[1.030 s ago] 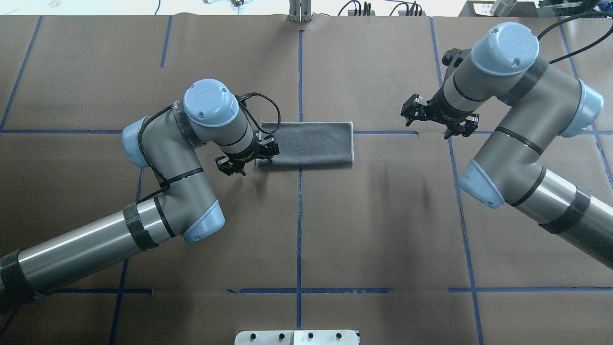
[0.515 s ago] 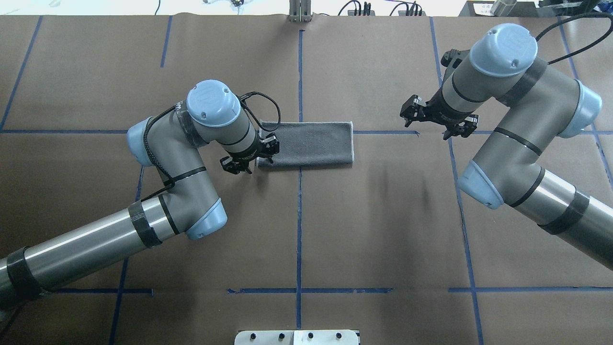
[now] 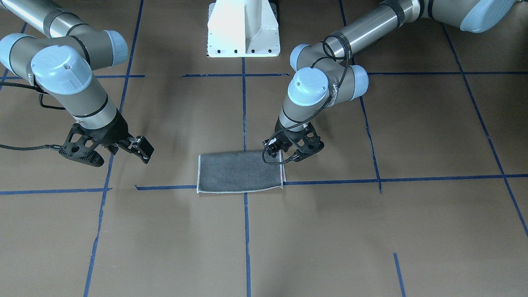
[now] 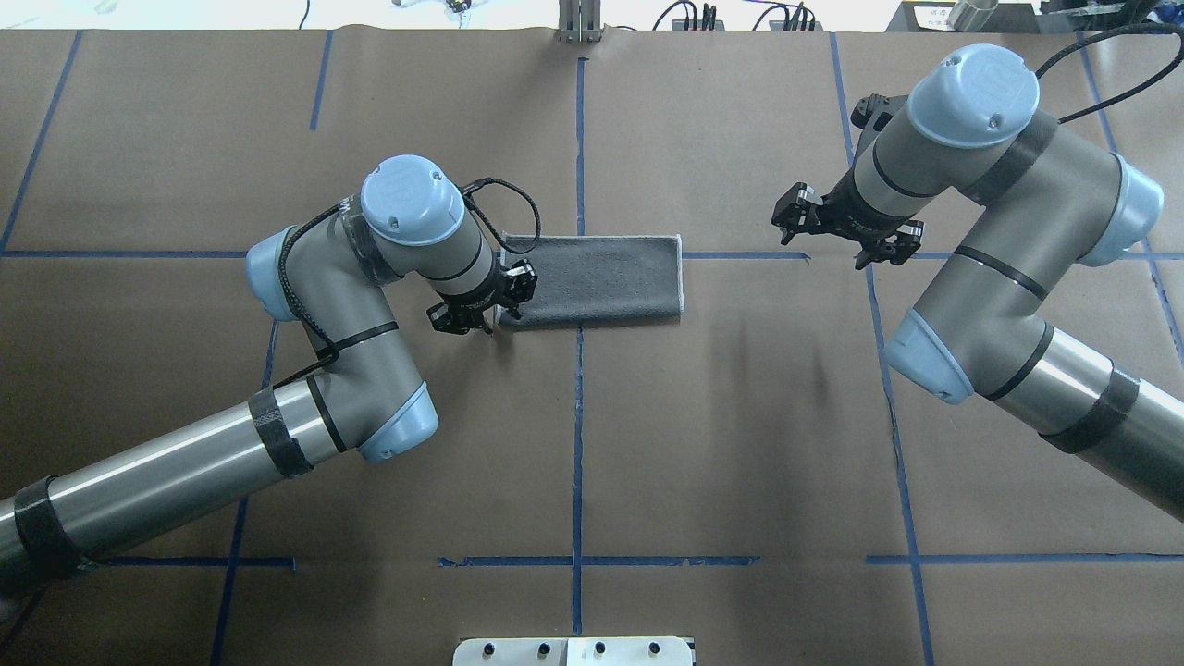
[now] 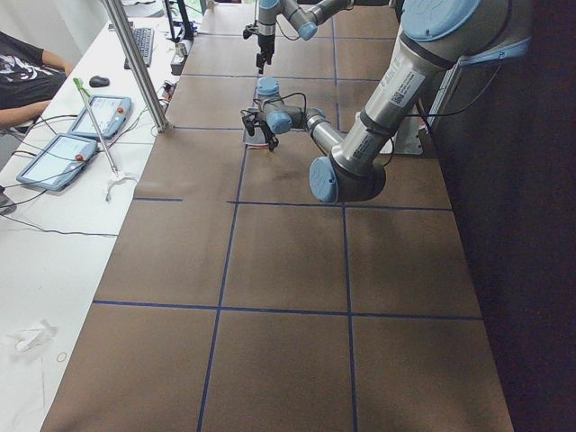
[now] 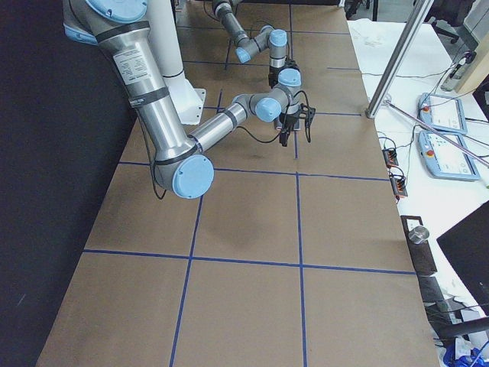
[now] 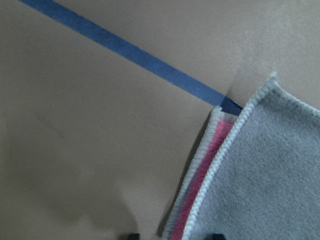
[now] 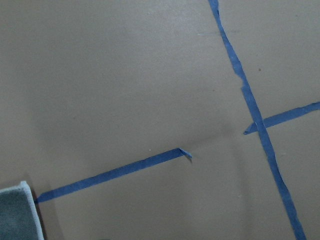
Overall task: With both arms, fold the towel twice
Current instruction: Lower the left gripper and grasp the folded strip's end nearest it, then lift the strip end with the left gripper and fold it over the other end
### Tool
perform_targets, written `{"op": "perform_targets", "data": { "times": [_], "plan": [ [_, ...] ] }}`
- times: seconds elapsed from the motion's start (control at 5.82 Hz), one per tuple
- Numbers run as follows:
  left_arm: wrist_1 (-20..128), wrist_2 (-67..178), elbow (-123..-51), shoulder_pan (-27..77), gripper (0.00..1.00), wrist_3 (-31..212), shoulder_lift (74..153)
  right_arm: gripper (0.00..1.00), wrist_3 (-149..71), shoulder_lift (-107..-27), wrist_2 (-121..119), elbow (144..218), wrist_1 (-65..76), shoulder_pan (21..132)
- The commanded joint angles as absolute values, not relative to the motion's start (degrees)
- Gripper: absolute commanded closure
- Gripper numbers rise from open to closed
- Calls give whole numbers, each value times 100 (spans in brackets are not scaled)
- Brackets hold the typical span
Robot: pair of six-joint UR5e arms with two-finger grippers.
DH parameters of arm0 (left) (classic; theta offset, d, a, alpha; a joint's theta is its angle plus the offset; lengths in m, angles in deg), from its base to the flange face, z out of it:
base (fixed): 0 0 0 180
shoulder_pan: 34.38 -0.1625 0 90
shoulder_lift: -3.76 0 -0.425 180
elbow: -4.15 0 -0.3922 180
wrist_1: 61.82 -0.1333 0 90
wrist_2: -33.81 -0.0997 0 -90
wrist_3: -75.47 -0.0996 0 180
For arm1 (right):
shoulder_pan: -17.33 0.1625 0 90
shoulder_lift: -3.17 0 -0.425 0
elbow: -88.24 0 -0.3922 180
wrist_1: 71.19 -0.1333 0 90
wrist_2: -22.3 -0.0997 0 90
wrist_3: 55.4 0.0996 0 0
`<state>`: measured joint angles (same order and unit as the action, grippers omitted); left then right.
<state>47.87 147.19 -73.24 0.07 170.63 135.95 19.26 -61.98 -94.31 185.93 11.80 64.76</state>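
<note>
The towel [image 4: 592, 279] lies folded once in a flat rectangle, grey face up, on the brown table; it also shows in the front view [image 3: 241, 171]. My left gripper [image 4: 486, 298] is open and low at the towel's left end, at its near corner, also seen in the front view [image 3: 291, 152]. In the left wrist view the grey top layer [image 7: 270, 170] lies over a pink strip [image 7: 215, 165], and the two fingertips stand either side of that edge. My right gripper [image 4: 837, 240] is open and empty, above the table well to the right of the towel.
Blue tape lines [image 4: 578, 416] cross the brown paper table. The white pedestal base [image 3: 243, 29] stands at the robot's side. A metal plate [image 4: 573, 652] sits at the near edge. Tablets [image 5: 63, 153] and a seated person are beside the table's far side.
My left gripper has moved slightly right and down onto the towel's left end, with its fingers a little closer together. The right arm has barely moved. The towel lies unchanged.
</note>
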Motion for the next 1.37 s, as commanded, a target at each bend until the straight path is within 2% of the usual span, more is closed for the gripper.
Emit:
{"op": "perform_targets", "data": {
  "times": [0.0,0.34,0.52,1.2],
  "plan": [
    [4787,14719,-7319,7,73,17074,13603,0,1930,-6205,-9433,18632,1187,6479],
    [4796,14719,-7319,7,96,17065,13612,0,1930,-6205,-9433,18667,1195,6488],
    [4796,14728,-7319,34,100,17065,13656,0,1930,-6205,-9442,18668,1187,6488],
    [4376,14763,-7337,201,100,16952,14155,0,1922,-6222,-9486,18816,1309,6497]
  ]
}}
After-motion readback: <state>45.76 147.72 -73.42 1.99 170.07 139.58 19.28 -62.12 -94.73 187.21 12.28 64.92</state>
